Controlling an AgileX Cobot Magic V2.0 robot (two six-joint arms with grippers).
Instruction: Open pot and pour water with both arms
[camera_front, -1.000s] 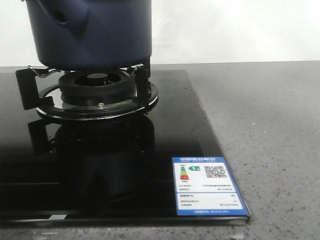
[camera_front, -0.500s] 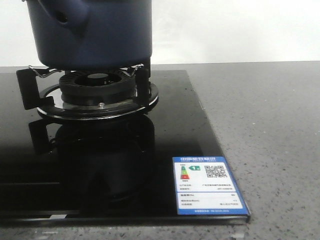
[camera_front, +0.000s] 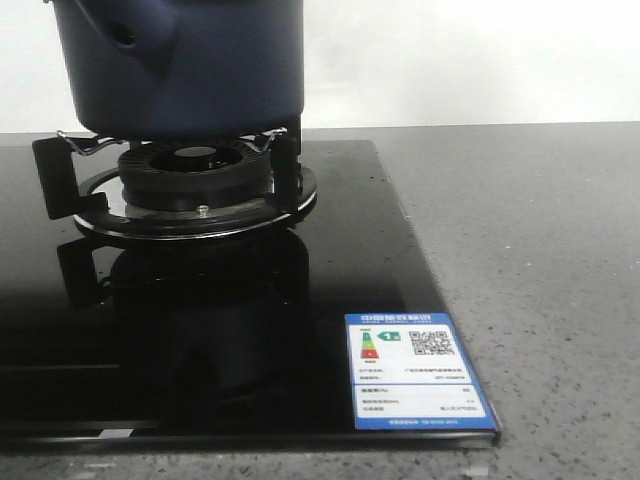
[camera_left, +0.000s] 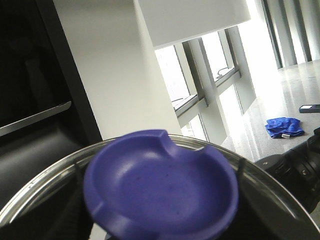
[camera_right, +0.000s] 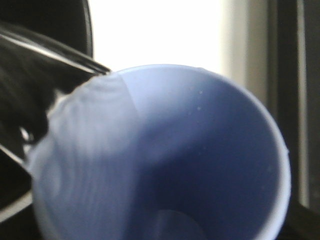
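The cup (camera_right: 165, 160) fills the right wrist view, mouth tilted sideways beside a metal rim — presumably the pot (camera_front: 180, 60) — while the lid (camera_left: 160, 190) fills the lower part of the left; the right gripper's fingers aren't clearly visible, so its grip can't be told

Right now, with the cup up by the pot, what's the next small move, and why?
Probably tip the cup a little further toward the pot. The right wrist view looks straight into the cup's mouth, a metal rim close beside it. The left wrist view shows a blue knobbed lid filling the lower part of the frame. Whether water is left I cannot tell.

Matte navy pot (camera_front: 180, 65); glossy black glass hob (camera_front: 330, 290); speckled stone-like counter (camera_front: 540, 260); cup (camera_right: 165, 165) probably plastic.
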